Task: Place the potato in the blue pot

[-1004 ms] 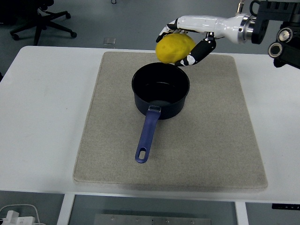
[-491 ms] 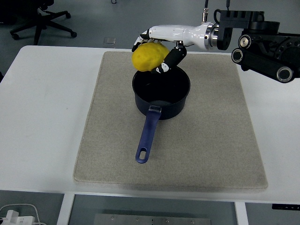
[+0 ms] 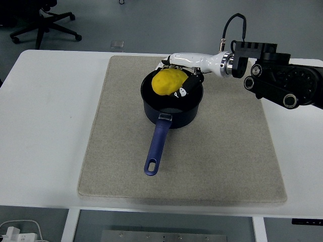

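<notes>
The right robot hand point(image 3: 182, 75), entering from the right of the frame, is shown curled around the yellow potato point(image 3: 168, 82), which is held within the mouth of the blue pot point(image 3: 172, 103), just above centre. The grasp is judged to be kept so that the potato can be lowered rather than dropped. The pot's handle point(image 3: 156, 145) is directed toward the lower edge, and the pot is carried by a grey mat point(image 3: 227, 151) on the white tabletop point(image 3: 45, 126).

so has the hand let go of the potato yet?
No, the right hand has its fingers around the potato, held in the mouth of the blue pot.
</notes>
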Robot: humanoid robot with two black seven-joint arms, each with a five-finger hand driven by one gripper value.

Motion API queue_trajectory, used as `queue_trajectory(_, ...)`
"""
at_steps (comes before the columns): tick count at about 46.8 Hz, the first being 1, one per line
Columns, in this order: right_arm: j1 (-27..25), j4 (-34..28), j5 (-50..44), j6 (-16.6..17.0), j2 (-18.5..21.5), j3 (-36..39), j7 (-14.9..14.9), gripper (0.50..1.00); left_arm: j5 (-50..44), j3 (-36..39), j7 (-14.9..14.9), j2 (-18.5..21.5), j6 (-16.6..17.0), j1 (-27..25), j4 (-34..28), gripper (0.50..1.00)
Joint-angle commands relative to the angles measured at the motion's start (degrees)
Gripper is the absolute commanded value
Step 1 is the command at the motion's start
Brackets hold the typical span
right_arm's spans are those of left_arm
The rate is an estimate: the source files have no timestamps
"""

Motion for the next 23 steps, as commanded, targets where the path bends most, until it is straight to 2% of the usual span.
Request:
queue_trajectory(1,-0.20,0.02,-0.09,-0.10,0.42,0.02,0.05,0.500,0.00,0.00,0.00,0.00,0.02,0.03,0.00,0.994)
queue_trajectory(9,-0.11,-0.24,0.35,-0.01,0.42,0.19,0.05,0.504,0.00,0.00,0.00,0.00,0.02,0.03,0.00,0.994)
queue_trajectory(11,-0.20,-0.24,0.44,0.16,0.42,0.28,-0.03,0.608,0.00,0.00,0.00,0.00,0.02,0.03,0.00,0.994)
queue_trajectory(16,-0.46,-0.24,0.44,0.34,0.51,0.20,0.05,0.772,0.00,0.00,0.00,0.00,0.02,0.03,0.00,0.994)
queue_trajectory(23,-0.64,-0.15,0.44,0.51,0.42,0.02,0.05,0.907,0.00,0.00,0.00,0.00,0.02,-0.06,0.00,0.994)
